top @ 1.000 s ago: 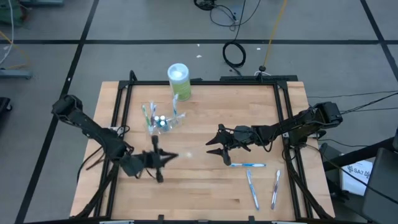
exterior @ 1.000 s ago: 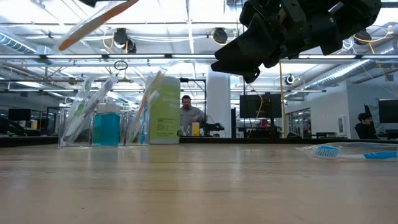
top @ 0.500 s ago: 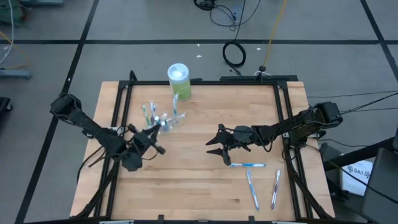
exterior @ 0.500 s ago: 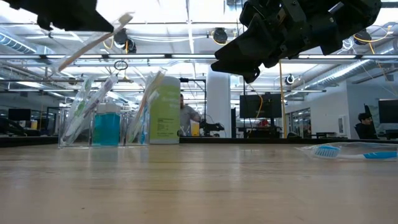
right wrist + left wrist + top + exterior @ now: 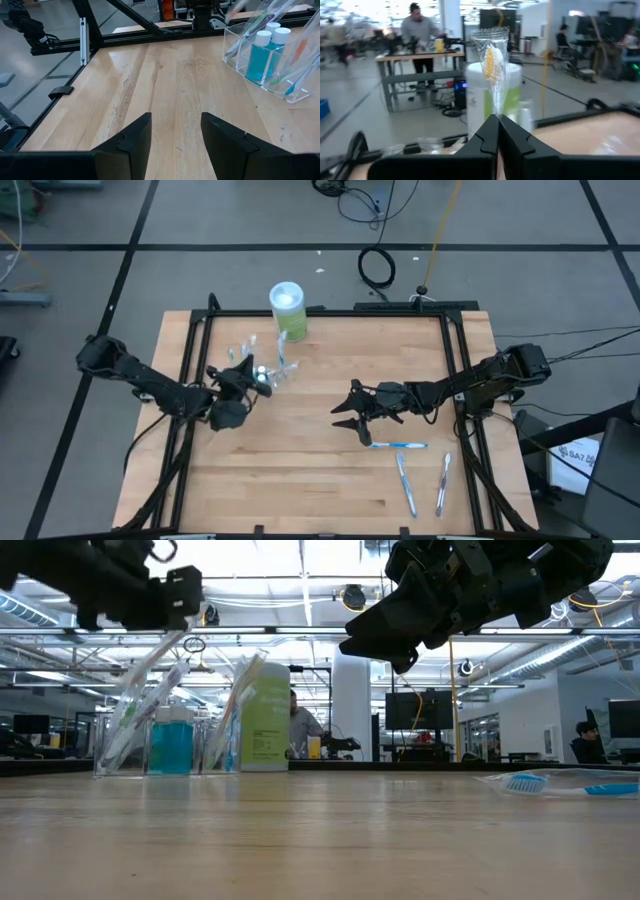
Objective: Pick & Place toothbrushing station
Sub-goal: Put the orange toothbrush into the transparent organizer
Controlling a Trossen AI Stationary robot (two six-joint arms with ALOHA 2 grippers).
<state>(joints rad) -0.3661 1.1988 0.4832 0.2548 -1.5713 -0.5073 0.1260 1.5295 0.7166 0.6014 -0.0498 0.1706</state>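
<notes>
Left gripper [image 5: 240, 376], pinching a wrapped toothbrush [image 5: 491, 62], had swung from the table's left-front area up to the clear cup [image 5: 262, 370] near the back-left of the table [image 5: 320, 480]; drop-in looked next. Right gripper [image 5: 345, 418] hung mid-table, fingers spread, empty, unmoved. Three toothbrushes [image 5: 398, 445] lay toward the front-right corner. Green container [image 5: 288, 310] stood at the back edge.

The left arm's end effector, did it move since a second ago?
Yes. In the high view the left end effector, shut on a wrapped orange toothbrush, has moved from mid-table toward the small clear plastic cup, closer to the tall green container.
</notes>
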